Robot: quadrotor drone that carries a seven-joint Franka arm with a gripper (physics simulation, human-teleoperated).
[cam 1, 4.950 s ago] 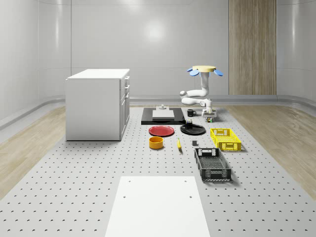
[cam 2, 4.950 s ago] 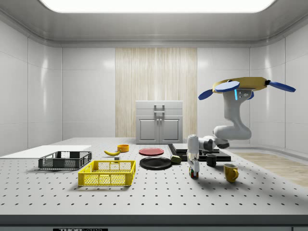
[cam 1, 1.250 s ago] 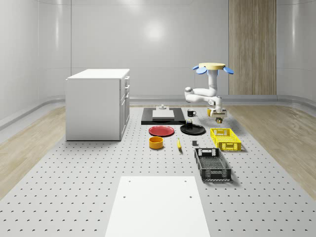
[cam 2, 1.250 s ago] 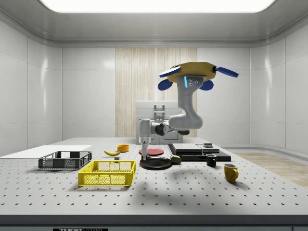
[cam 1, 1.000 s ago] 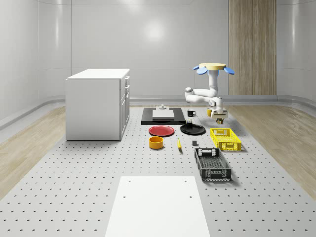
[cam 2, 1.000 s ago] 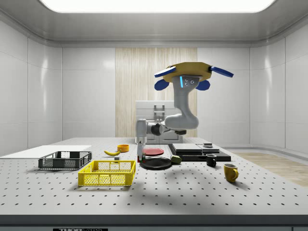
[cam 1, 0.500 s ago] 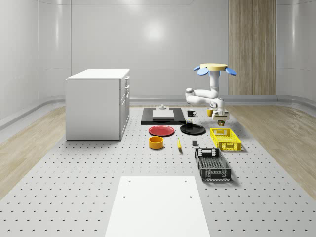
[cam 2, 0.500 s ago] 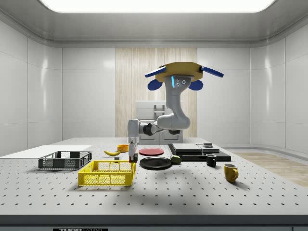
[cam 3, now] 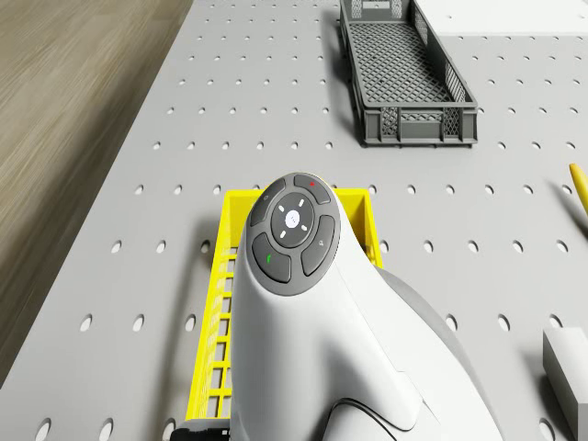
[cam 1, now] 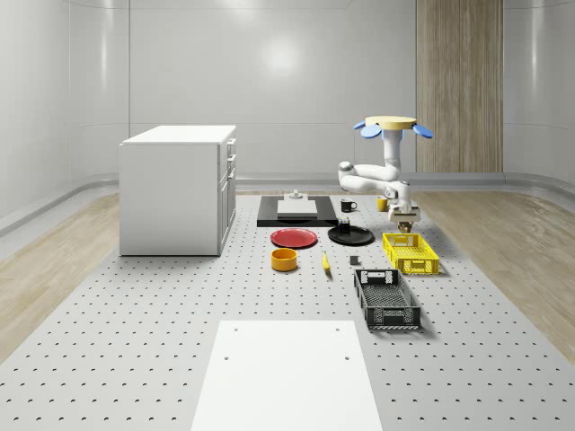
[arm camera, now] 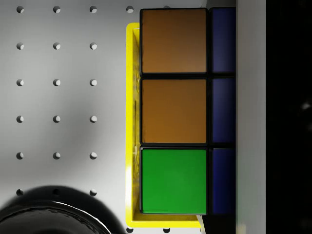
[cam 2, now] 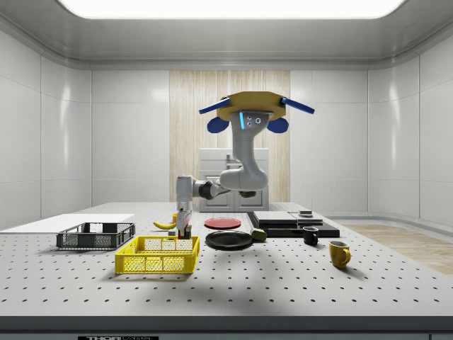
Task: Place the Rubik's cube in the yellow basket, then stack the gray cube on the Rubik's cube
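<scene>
Pale walls and a perforated gray table [cam 1: 135,359] frame the scene, with a white cabinet [cam 1: 177,189] the bulkiest thing on it. Next in size, the drone [cam 2: 247,108] hovers above the table near the black plate [cam 2: 228,240]. Its arm reaches down over the far end of the yellow basket [cam 2: 157,254] (rim visible in the wrist view). The gripper [cam 2: 184,228] is clamped on the Rubik's cube [arm camera: 173,111], held just above the basket.
</scene>
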